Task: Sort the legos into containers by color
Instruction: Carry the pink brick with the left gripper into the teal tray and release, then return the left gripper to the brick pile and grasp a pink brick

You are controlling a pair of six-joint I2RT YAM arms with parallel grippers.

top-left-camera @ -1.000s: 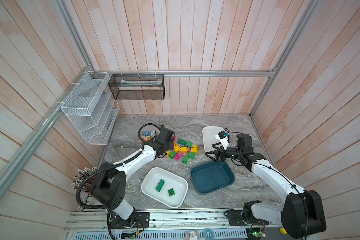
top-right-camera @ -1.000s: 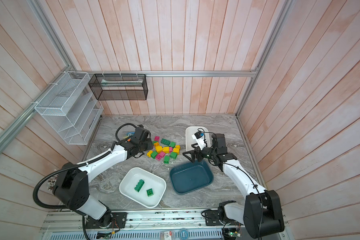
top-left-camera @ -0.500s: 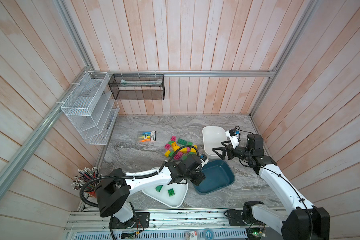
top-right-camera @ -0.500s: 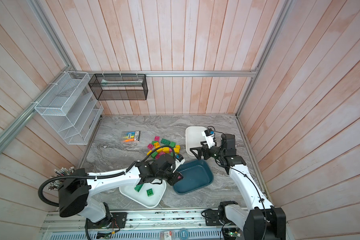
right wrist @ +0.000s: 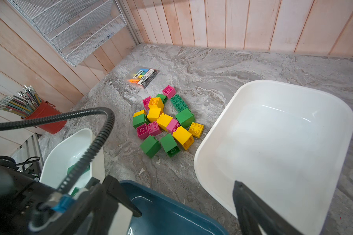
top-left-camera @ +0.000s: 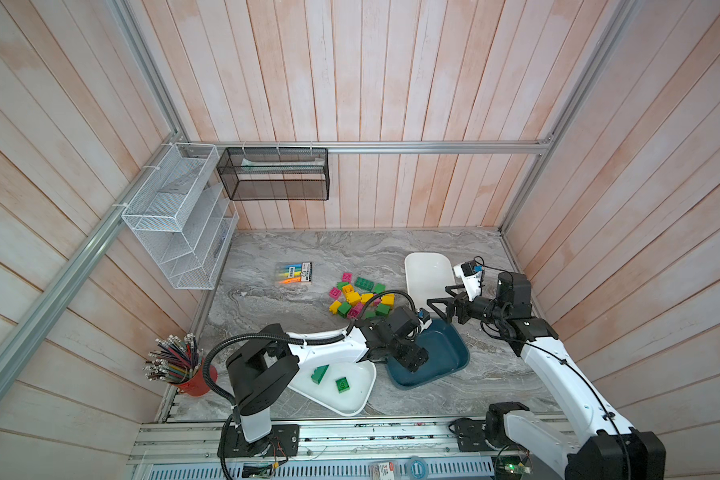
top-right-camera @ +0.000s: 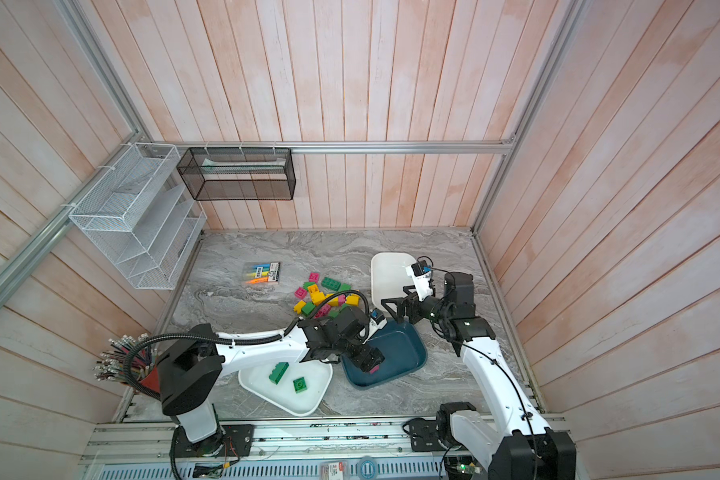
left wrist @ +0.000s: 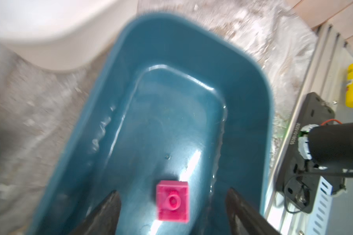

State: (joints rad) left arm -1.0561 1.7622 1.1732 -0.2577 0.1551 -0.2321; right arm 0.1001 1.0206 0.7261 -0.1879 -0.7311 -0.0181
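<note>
- Top views: left gripper [top-left-camera: 411,360] hangs over the teal tub [top-left-camera: 454,365], lower ctr of frame, jaws apart, nothing clamped.
- Top views: right gripper [top-left-camera: 439,301] sits right of ctr, just beside the lower edge of the far white tub [top-left-camera: 427,270]. Jaws wide, empty.
- Top views: lego pile [top-left-camera: 360,296] lies up-frame of the left gripper and left-frame of the right one. Both are near it, neither touching. Near white tub [top-left-camera: 350,409] at the bottom holds two green bricks [top-left-camera: 320,374].
- Left wrist: pink brick [left wrist: 172,200] is in the teal tub, low ctr of frame, btwn the fingers [left wrist: 110,207] and clear of both. Resting on the floor or just above it: cannot tell, frame blurred. Pink drop looks done.
- Right wrist: pile at ctr frame, straight ahead of the open jaws. Far white tub fills the right of frame, empty. Yellow brick [right wrist: 196,129] sits at the pile edge nearest that tub. Oblong green brick [right wrist: 178,102] has its long axis running upper left to lower right.
- Assessment: right arm faces the pile unloaded, so it looks better placed for the next pick. Left arm must first lift clear of the tub wall.
</note>
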